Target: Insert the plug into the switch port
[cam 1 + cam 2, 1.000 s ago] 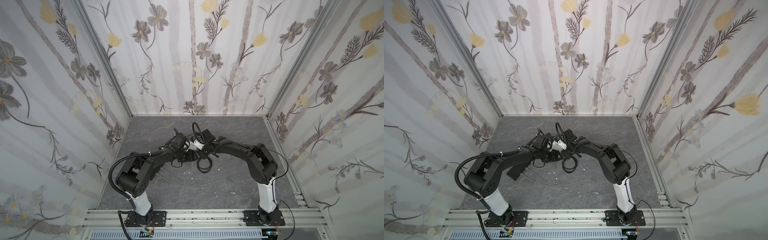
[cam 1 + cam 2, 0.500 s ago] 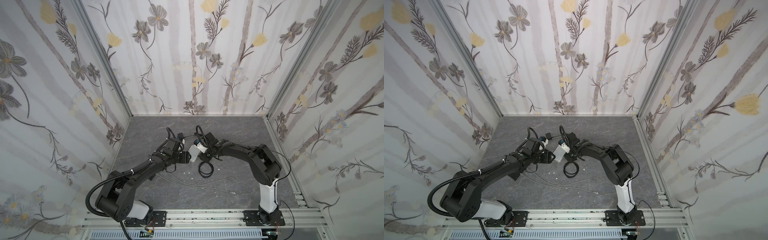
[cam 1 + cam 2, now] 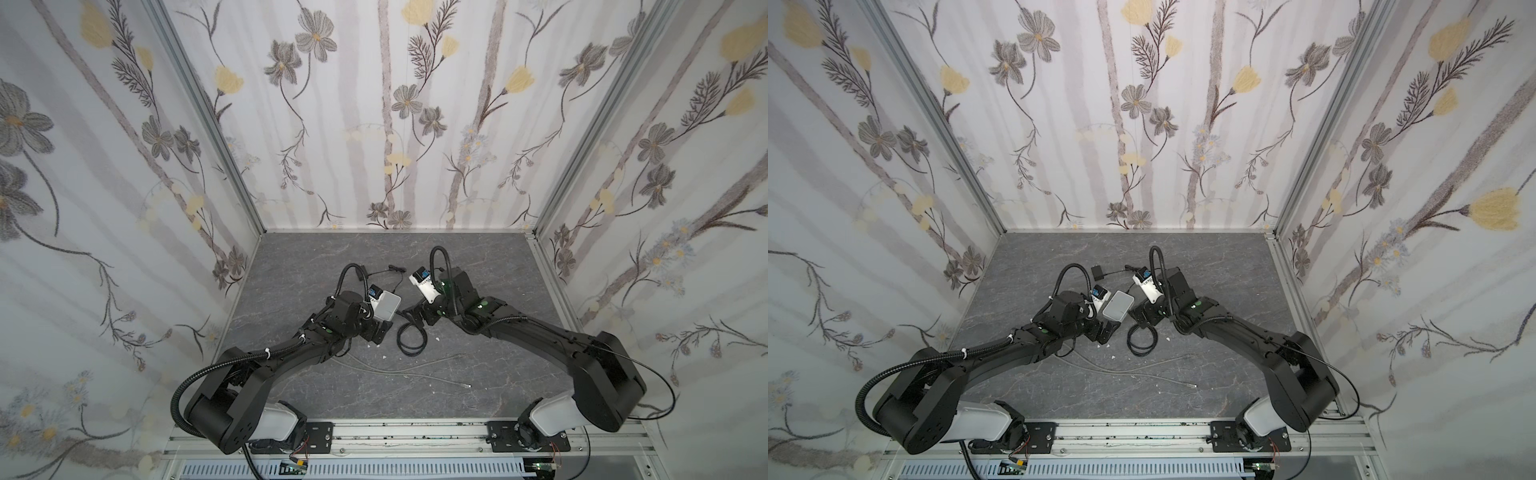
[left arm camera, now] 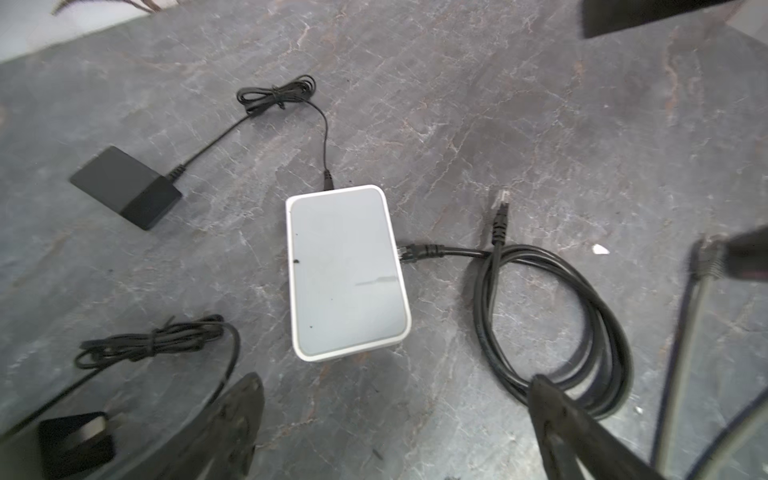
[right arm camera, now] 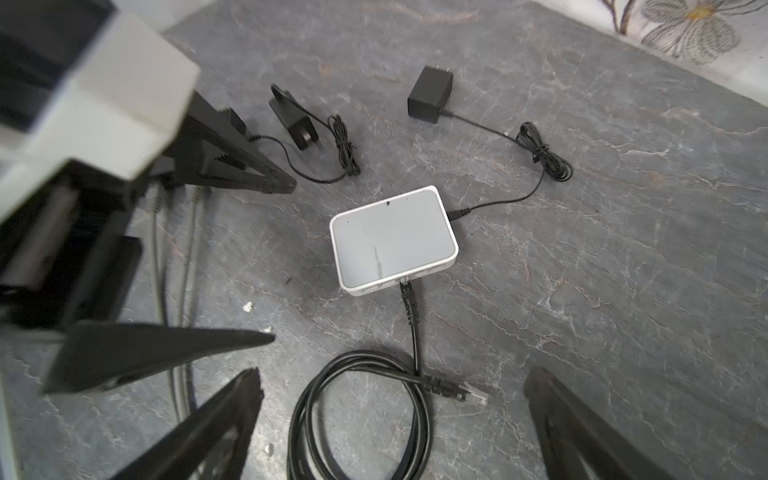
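The switch (image 4: 347,272) is a flat white box with a pale grey top, lying flat on the dark stone table in both top views (image 3: 386,305) (image 3: 1118,306). A plug (image 4: 409,253) of the black coiled cable (image 5: 357,415) sits in a switch port on the thin side face (image 5: 419,276). The cable's other plug (image 5: 469,392) lies loose. My left gripper (image 4: 395,415) hangs open just short of the box, holding nothing. Above the coil, my right gripper (image 5: 392,411) is open too, with nothing in it. Both grippers (image 3: 380,332) (image 3: 417,313) flank the box.
A black power adapter (image 4: 124,187) lies beyond the switch, its thin cord plugged into another side. A second adapter (image 5: 291,116) with a bundled cord lies near the left arm. Thin grey cables (image 3: 399,368) trail across the table in front of the arms.
Both grippers have opened. The switch, held up and tilted before, now lies flat on the table with the cable plug in its side.
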You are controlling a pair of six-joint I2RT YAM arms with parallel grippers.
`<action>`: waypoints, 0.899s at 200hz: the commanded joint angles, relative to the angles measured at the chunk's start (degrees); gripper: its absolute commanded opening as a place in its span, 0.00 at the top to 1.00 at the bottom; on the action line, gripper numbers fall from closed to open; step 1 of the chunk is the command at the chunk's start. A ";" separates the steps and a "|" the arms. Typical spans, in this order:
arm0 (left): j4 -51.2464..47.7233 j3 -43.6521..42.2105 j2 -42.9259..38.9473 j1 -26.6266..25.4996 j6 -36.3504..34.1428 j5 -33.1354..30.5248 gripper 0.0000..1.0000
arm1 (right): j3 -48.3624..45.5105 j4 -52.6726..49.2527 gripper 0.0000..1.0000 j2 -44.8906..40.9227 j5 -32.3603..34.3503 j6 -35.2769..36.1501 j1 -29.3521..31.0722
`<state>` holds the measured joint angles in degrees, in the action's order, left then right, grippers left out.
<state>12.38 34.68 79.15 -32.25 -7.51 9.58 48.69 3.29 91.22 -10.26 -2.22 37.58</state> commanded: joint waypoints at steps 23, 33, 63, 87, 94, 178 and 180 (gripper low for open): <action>-3.39 4.43 4.17 0.38 1.46 0.01 0.01 | -2.08 14.78 0.00 4.93 -11.15 -12.34 -5.38; -3.04 4.60 5.88 0.41 2.12 0.60 0.02 | -3.20 17.52 0.00 7.00 -13.83 -13.92 -6.91; -0.03 4.08 9.47 0.51 3.15 0.94 0.09 | -3.12 16.19 0.01 10.03 -17.11 -11.60 -8.18; -0.93 5.67 11.87 0.59 3.61 -1.27 0.13 | -2.70 13.51 0.05 10.08 -13.60 -8.51 -7.52; -0.51 5.74 12.40 0.52 3.95 -1.93 0.13 | -2.45 12.74 0.06 10.26 -12.39 -7.81 -7.08; 0.99 8.39 18.86 0.53 4.84 -2.07 0.11 | 8.79 -0.49 0.47 20.96 -0.26 0.97 -0.59; 0.98 8.50 18.94 0.52 4.80 -2.04 0.11 | 9.15 -0.85 0.49 21.31 -0.15 1.05 -0.63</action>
<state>11.62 42.41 97.32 -31.73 -2.52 7.53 55.00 6.07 109.82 -14.52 -3.97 36.80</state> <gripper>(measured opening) 0.895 0.589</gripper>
